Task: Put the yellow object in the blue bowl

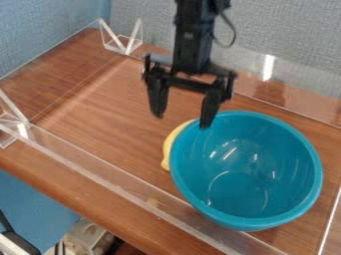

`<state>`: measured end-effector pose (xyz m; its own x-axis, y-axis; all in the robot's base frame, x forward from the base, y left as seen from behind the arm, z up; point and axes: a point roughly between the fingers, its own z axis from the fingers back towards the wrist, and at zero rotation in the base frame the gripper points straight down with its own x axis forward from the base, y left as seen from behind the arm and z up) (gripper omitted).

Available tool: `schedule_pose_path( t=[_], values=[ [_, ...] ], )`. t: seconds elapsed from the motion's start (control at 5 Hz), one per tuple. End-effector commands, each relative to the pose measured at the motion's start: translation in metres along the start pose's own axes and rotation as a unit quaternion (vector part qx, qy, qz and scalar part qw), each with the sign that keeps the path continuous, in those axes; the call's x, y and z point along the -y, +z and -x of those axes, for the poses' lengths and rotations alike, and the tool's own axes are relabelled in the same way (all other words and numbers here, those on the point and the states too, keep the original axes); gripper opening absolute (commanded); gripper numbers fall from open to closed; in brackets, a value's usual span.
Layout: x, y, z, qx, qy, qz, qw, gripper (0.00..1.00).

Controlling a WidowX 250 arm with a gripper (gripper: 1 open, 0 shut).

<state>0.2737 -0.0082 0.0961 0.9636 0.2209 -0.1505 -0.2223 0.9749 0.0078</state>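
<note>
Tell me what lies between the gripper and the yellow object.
Nothing: in the camera view only bare wooden table separates the open gripper from the yellow object.

This looks like a robotics lab or test bench rather than a home or kitchen. A wood-grain surface (pixel 94 95) is fenced by low clear acrylic walls (pixel 94 179), held by transparent triangular brackets (pixel 123 38) at about 11 o'clock and again at 9 o'clock. A black robot arm (pixel 197 25) comes down from 12 o'clock over this enclosed area. Behind it stands a grey-blue fabric partition panel (pixel 286 30), like an office divider. Blue flooring or matting (pixel 20 214) shows at about 7 o'clock, below the surface's edge.
</note>
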Motion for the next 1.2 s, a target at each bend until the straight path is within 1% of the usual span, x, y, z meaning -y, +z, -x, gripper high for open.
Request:
schedule_pose_path(
  t=[0.0, 0.2, 0.4, 0.6, 0.8, 1.0],
  values=[
    [-0.008, 0.004, 0.003, 0.031, 0.041, 0.021, 0.9985, 1.00],
    [-0.019, -0.002, 0.002, 0.034, 0.078, 0.033, 0.9958, 1.00],
    [-0.040, -0.006, 0.007, 0.036, 0.124, 0.043, 0.9906, 1.00],
    [-0.051, -0.012, 0.011, 0.034, 0.156, 0.052, 0.9858, 1.00],
    [-0.054, -0.017, 0.017, 0.030, 0.175, 0.058, 0.9824, 1.00],
    [-0.045, -0.020, 0.025, 0.030, 0.193, 0.061, 0.9789, 1.00]
  ],
)
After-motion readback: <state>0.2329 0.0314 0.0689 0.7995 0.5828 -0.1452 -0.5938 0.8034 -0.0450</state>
